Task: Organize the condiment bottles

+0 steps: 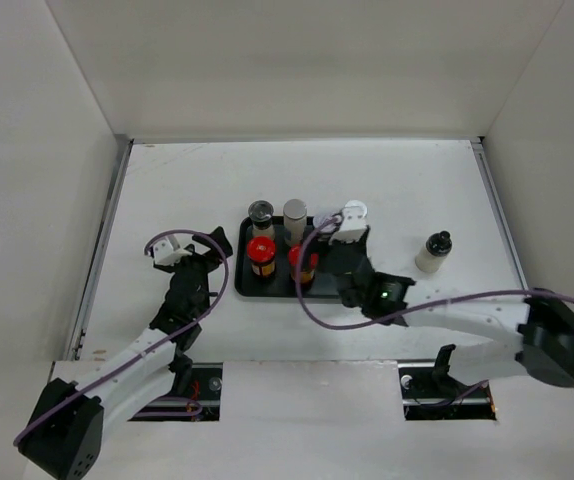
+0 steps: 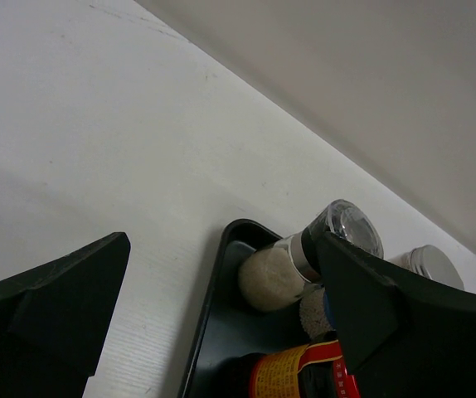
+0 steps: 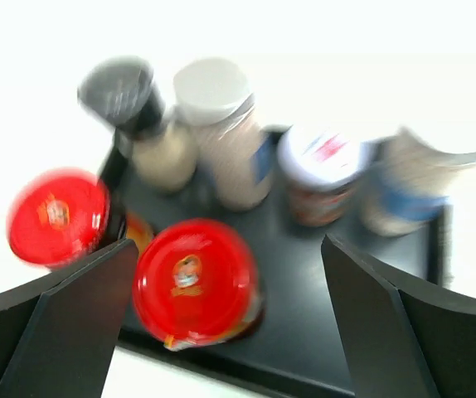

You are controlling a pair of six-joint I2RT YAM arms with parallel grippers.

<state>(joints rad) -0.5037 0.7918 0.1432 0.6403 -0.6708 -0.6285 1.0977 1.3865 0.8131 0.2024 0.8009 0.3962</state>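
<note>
**Both grippers spread, one bottle off tray**

Left gripper (image 2: 223, 249) is spread and empty, with the tray (image 2: 207, 315) corner and a dark-capped shaker (image 2: 304, 257) just ahead. Right gripper (image 3: 230, 245) is spread above a red-lidded jar (image 3: 195, 282), with blurred bottles beyond. The black-capped bottle (image 1: 433, 252) stands to its right, off the tray.

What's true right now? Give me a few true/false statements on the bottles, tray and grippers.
1. Both red-lidded jars stand on the black tray. True.
2. The black-capped bottle is on the tray. False: it stands on the table, right of the tray.
3. The left gripper holds a bottle. False: it is open and empty, left of the tray.
4. The right gripper is open above the tray. True.
</note>
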